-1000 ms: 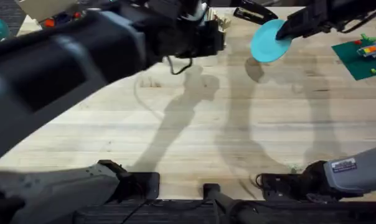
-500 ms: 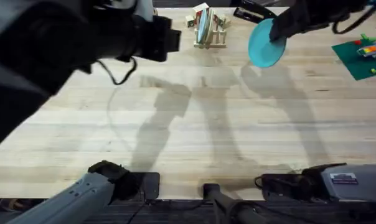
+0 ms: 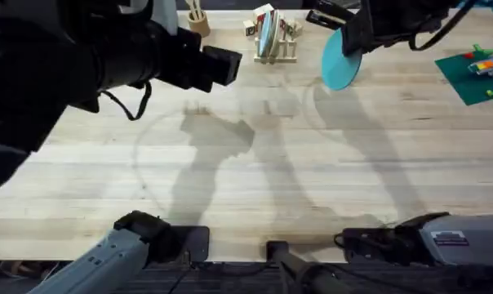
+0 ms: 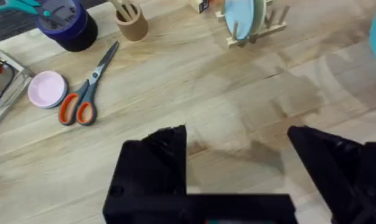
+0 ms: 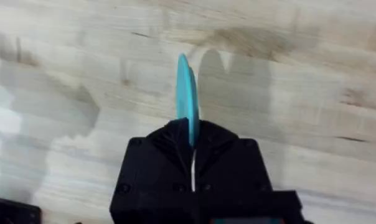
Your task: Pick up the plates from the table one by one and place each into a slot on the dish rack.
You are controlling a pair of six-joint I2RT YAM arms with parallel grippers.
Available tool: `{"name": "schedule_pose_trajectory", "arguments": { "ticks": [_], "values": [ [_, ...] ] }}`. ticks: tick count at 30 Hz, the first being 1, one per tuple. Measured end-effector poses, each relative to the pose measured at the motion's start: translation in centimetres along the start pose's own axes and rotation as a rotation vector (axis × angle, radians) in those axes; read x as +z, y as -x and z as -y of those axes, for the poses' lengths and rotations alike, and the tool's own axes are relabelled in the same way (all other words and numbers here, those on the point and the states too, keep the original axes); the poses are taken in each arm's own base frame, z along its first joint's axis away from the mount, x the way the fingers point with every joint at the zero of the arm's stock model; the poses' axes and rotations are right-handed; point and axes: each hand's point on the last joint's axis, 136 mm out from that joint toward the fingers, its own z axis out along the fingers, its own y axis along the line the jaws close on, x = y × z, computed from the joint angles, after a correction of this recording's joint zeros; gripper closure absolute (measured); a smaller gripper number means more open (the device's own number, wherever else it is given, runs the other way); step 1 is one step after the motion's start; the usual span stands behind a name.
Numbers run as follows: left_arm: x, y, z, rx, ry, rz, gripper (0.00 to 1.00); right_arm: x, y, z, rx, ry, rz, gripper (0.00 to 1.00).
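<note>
Turquoise blue, the small flat round plate point(image 3: 339, 62) hangs on edge above the pale wood-grain surface point(image 3: 312, 163), pinched at its rim by the right end effector point(image 5: 192, 146), just to the right of the small light wooden dish rack point(image 3: 275, 51); this looks like the carry-to-rack step. Pale plates stand upright in the rack's slots, so the next move likely calls for lining the blue disc's edge with a free gap between pegs. Left end effector point(image 4: 238, 152) hovers spread and empty.

Bright overhead light, soft shadows; blurred left arm point(image 3: 59, 65)
</note>
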Motion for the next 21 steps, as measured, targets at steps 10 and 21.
{"name": "schedule_pose_trajectory", "arguments": {
  "ticks": [10,21],
  "values": [
    [0.0,0.0,-0.1,0.011,0.004,0.0,0.006,-1.1,1.0,-1.0,0.098,0.0,0.043,0.97],
    [0.0,0.0,-0.1,0.011,0.004,0.0,0.006,-2.1,5.2,-3.5,0.117,0.031,0.096,0.97]
  ]
}}
